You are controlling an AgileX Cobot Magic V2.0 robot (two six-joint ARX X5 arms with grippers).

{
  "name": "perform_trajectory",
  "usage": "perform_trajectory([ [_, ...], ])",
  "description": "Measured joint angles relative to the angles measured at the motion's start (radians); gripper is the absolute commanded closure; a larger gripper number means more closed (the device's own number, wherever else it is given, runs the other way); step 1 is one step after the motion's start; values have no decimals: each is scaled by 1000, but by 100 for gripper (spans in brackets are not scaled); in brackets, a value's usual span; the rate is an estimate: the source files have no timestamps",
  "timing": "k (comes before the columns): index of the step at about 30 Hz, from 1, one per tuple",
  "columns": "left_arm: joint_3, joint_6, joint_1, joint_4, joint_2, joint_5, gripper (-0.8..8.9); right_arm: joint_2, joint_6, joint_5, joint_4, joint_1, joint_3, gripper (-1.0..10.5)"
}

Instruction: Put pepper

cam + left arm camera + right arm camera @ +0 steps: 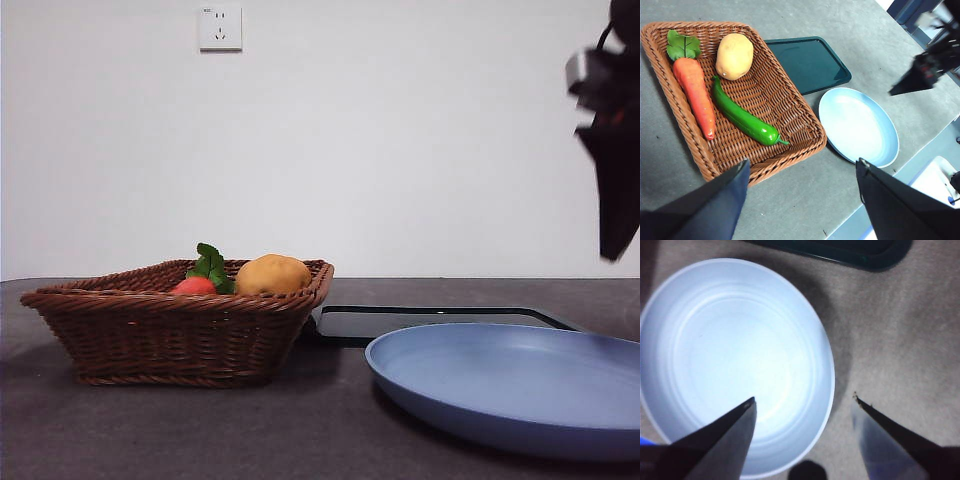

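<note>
The pepper [743, 119] is long, glossy and dark green. It lies in the brown wicker basket [790, 102] between a carrot and the basket's empty half; the front view hides it behind the basket wall [170, 325]. The blue plate [520, 385] sits empty beside the basket, also in the left wrist view [858, 126] and the right wrist view [735, 360]. My left gripper [802, 172] is open, high above the basket's near edge. My right gripper [805, 402] is open above the plate's rim; it shows as a dark shape in the front view [610, 140].
The basket also holds an orange carrot with green leaves [695, 95] and a tan potato [734, 56], both peeking over the rim in the front view. A dark green tray [807, 62] lies behind the plate and basket. A wall socket [220, 28] is on the white wall.
</note>
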Motion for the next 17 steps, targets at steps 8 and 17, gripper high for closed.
perform_trajectory([
  [8,0,0,0,0,0,0,443,139,-2,0,58,0,0,631],
  [17,0,0,0,3,0,0,443,249,-11,18,78,2,0,729],
])
